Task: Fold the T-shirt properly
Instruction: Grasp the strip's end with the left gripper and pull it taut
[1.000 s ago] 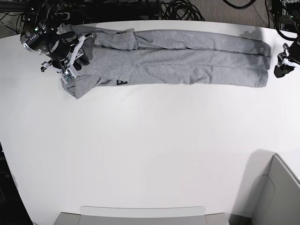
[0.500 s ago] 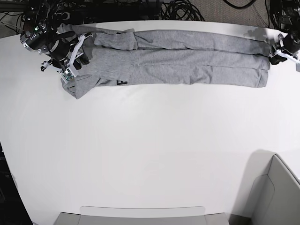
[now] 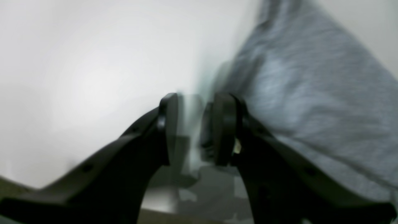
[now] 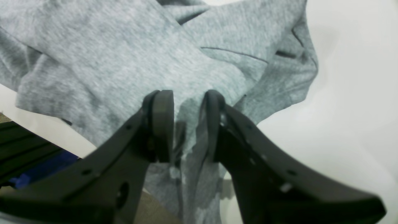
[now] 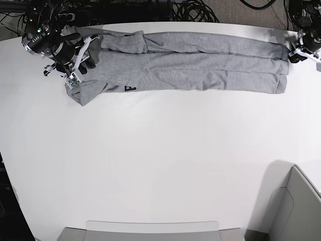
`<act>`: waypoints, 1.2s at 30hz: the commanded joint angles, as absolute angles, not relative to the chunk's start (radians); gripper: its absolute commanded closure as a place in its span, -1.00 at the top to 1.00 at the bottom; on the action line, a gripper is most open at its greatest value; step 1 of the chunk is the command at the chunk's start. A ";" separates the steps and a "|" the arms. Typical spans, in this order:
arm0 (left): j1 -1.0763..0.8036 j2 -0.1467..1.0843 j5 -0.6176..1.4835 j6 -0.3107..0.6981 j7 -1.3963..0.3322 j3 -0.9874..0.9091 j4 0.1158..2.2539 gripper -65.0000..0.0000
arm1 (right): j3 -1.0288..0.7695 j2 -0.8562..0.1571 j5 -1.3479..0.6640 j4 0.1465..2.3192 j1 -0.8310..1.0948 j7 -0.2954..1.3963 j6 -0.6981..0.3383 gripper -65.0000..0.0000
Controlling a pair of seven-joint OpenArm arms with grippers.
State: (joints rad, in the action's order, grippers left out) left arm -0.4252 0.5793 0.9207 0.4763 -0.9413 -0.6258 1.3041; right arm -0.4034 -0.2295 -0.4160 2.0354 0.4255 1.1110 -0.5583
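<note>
The grey T-shirt (image 5: 190, 63) lies folded lengthwise into a long strip along the table's far side. A bit of its black lettering (image 5: 130, 89) shows at the front edge. My right gripper (image 5: 83, 64) is at the strip's left end, by the sleeves. In the right wrist view it (image 4: 186, 124) is part open over a fold of the shirt (image 4: 108, 56). My left gripper (image 5: 293, 54) is at the strip's right end. In the blurred left wrist view it (image 3: 195, 124) has its jaws a little apart over the white table, beside the shirt's edge (image 3: 311, 93).
Black cables (image 5: 190, 10) lie behind the table's far edge. A grey bin (image 5: 150, 231) stands at the front edge and another (image 5: 296, 206) at the front right corner. The white table (image 5: 160, 150) stretches in front of the shirt.
My left gripper has moved from off the shirt's right end up and in to the strip's far right corner. My right gripper has stayed at the left end.
</note>
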 commanded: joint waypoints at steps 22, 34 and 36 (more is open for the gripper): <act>-0.423 0.601 0.937 0.489 -0.895 -0.581 1.434 -0.37 | -0.358 -0.242 -0.424 2.055 0.371 1.224 -0.559 -0.45; -0.341 0.602 0.871 0.383 -0.826 -0.421 1.257 -0.37 | -0.364 -0.242 -0.424 2.057 0.367 1.225 -0.559 -0.45; -0.338 0.604 0.869 0.383 -0.820 -0.389 1.257 -0.37 | -0.364 -0.242 -0.424 2.057 0.367 1.225 -0.559 -0.45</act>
